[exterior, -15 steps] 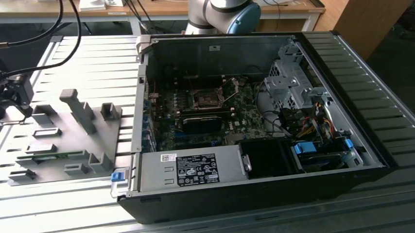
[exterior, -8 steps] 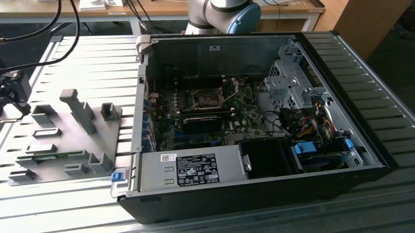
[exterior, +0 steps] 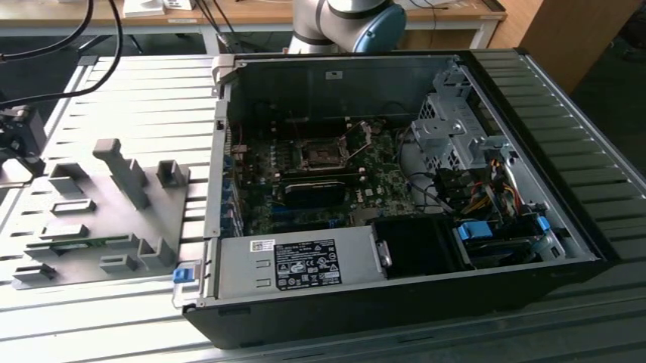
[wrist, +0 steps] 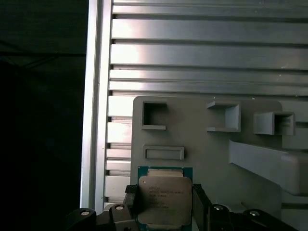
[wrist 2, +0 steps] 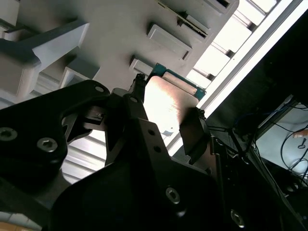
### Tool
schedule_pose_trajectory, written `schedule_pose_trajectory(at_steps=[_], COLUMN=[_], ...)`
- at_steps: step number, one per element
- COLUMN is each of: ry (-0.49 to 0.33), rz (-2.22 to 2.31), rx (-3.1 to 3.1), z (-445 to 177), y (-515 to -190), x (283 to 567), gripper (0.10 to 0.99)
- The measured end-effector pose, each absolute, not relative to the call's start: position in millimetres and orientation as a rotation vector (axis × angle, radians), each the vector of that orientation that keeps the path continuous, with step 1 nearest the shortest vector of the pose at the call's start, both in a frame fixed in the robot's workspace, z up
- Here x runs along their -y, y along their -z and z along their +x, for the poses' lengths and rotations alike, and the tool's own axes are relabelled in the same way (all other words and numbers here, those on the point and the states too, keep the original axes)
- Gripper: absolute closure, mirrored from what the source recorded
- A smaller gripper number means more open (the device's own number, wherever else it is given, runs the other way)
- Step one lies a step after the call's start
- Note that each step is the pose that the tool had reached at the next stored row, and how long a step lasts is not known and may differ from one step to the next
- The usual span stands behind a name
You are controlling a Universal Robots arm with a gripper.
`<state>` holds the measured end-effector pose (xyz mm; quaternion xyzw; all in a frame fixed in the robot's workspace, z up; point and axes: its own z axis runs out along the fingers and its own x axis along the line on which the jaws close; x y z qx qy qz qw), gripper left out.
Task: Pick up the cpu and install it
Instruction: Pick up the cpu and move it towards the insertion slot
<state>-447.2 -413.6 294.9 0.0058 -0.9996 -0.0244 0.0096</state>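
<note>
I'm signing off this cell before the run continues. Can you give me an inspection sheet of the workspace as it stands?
Surface: slatted metal table carrying a grey fixture tray and an open computer case.
Job's things: the cpu, metal top up, at the tray near its edge; lifted. Dark socket on the board in the case.
Clutter: grey blocks standing on the tray.
Grippers: gripper closed on two opposite edges of the cpu.
Cables: black cables at the exterior view's upper left; coloured wires inside the case.
Surroundings: wooden desk behind the arm's base.
</note>
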Motion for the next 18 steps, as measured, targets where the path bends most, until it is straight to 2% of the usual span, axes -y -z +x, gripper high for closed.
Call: schedule_pose_trajectory(at_steps=[18], ry=[0.076], rz=[0.018], rx=[3.121], z=[-447.2], y=[-304.9], x=[413.6], gripper=[0.545])
